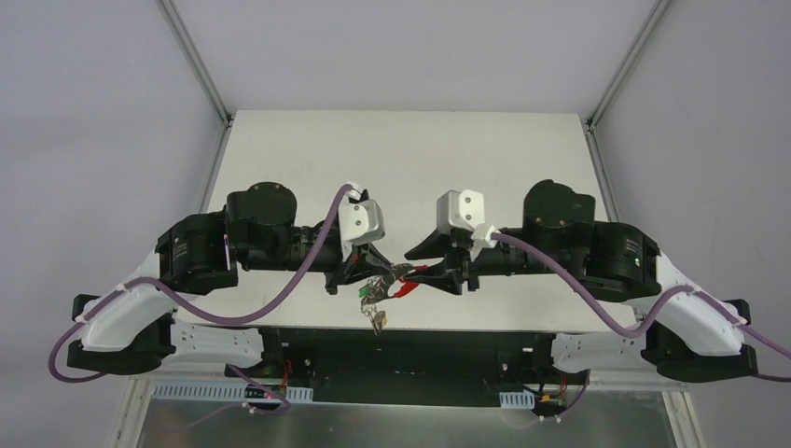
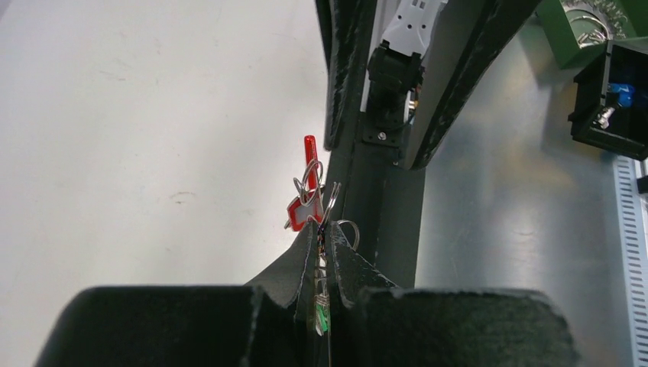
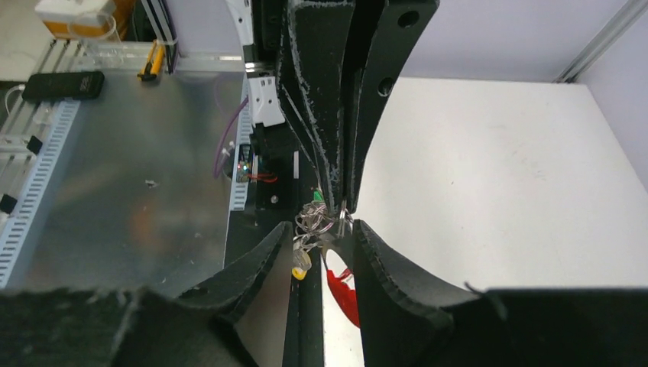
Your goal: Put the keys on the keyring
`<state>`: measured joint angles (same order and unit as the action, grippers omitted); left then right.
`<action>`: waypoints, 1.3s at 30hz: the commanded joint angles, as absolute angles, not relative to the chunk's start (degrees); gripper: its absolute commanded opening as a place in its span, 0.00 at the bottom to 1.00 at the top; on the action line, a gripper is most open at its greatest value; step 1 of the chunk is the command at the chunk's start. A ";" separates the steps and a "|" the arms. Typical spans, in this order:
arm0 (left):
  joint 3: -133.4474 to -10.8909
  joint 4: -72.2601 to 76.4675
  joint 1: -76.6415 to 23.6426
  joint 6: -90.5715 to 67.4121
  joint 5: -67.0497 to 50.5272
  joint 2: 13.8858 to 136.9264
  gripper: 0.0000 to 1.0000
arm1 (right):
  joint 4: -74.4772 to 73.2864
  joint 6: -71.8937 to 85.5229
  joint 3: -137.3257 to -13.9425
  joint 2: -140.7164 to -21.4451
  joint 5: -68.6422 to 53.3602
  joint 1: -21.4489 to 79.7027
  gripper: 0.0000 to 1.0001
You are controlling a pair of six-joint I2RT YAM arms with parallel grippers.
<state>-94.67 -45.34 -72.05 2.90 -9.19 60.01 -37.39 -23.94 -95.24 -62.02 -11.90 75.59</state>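
The keyring (image 1: 390, 277) hangs in the air between both grippers over the table's front edge. My left gripper (image 1: 371, 271) is shut on its silver rings (image 2: 330, 200), with a green bit (image 2: 321, 317) deep between the jaws and the red clip (image 2: 304, 205) just past the fingertips. My right gripper (image 3: 322, 224) is open, its fingers either side of the red clip. The red clip (image 3: 344, 294) and a yellow-headed key (image 3: 300, 269) hang below. Small keys dangle beneath the bunch (image 1: 376, 317). No blue key shows.
The white table (image 1: 401, 159) stretches behind the grippers. A black frame bar (image 2: 382, 206) and metal floor plate (image 3: 122, 176) lie below the front edge. A black box (image 2: 611, 99) sits off the table at the far right of the left wrist view.
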 commanded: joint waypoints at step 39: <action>-97.58 -49.05 -72.42 2.20 -15.02 61.14 0.00 | -38.92 -24.96 -99.41 -69.71 -14.85 75.06 0.12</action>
<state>-96.12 -50.48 -72.05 2.28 -13.50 61.52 -42.24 -25.52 -97.45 -69.41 -14.06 75.46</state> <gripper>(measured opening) 0.009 0.155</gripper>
